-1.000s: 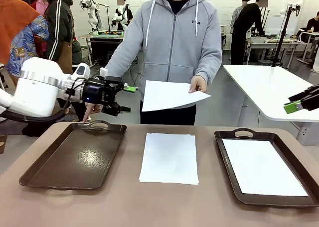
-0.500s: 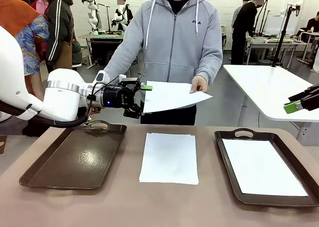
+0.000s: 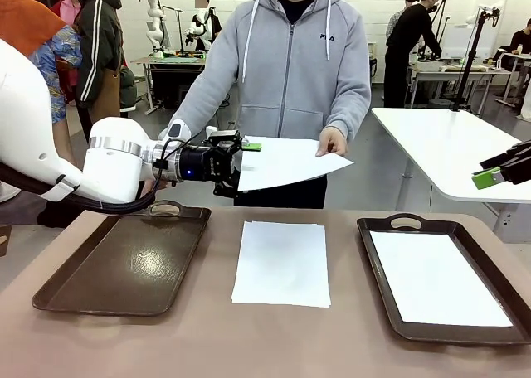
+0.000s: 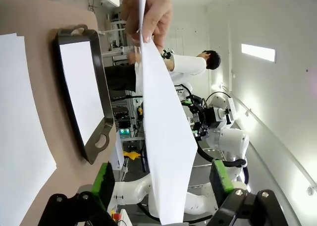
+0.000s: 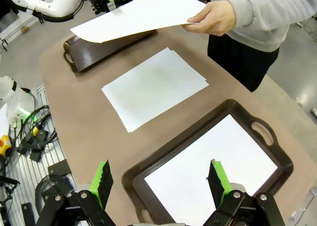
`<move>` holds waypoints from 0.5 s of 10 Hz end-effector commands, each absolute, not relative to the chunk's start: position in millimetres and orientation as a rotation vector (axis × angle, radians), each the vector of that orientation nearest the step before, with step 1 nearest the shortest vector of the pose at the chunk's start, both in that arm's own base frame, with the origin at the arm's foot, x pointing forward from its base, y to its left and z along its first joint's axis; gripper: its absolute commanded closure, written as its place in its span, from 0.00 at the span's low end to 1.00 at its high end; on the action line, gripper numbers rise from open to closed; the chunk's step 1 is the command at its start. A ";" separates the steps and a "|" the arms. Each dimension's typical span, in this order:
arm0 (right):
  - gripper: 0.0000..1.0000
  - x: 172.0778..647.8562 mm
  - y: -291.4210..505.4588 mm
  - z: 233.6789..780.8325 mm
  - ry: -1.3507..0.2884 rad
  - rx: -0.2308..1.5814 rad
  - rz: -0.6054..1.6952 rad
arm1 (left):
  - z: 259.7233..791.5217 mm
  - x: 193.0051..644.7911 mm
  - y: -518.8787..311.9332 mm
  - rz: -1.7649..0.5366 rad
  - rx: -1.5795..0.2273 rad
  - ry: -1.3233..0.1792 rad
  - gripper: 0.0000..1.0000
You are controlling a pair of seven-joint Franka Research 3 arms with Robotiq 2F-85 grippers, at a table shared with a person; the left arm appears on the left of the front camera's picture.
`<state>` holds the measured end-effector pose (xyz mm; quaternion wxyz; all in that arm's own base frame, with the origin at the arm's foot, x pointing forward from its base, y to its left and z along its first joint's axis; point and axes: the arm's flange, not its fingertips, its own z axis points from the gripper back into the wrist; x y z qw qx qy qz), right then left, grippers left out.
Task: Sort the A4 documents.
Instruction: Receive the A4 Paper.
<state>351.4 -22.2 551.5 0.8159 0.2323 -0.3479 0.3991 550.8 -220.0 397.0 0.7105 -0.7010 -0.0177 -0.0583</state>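
a person's hand (image 3: 330, 140) holds a thin white a4 sheet (image 3: 286, 161) out above the far edge of the brown table (image 3: 249, 336), pinching its right corner, while the robot's left gripper (image 3: 241, 169) brackets the sheet's left edge with jaws wide apart, one green pad above and one below, gripping nothing; whether a pad touches the paper cannot be told. the sorting looks barely begun. a single white sheet (image 3: 436, 278) lies flat in the dark brown handled tray on the right (image 3: 390, 229), the matching dark brown tray on the left (image 3: 124, 262) holds no paper, and a small stack of white sheets (image 3: 282, 262) waits on the bare table between them. the right gripper (image 5: 161, 179) hangs fully open and empty above the right tray's near end. left to do, by the look of it: take over the offered sheet, place it, and work through the middle stack.
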 end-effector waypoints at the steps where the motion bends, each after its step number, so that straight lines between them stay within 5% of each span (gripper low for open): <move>1: 0.00 351.6 -21.7 550.8 -0.745 0.499 0.854 | 397.6 557.9 -225.4 -0.070 -1.563 -0.015 0.00; 4: 0.00 351.6 -21.7 550.8 -0.745 0.499 0.854 | 396.7 555.9 -220.2 -0.066 -1.599 -0.038 0.37; 5: 0.00 351.6 -21.7 550.8 -0.745 0.499 0.854 | 396.7 555.8 -218.5 -0.066 -1.600 -0.042 0.40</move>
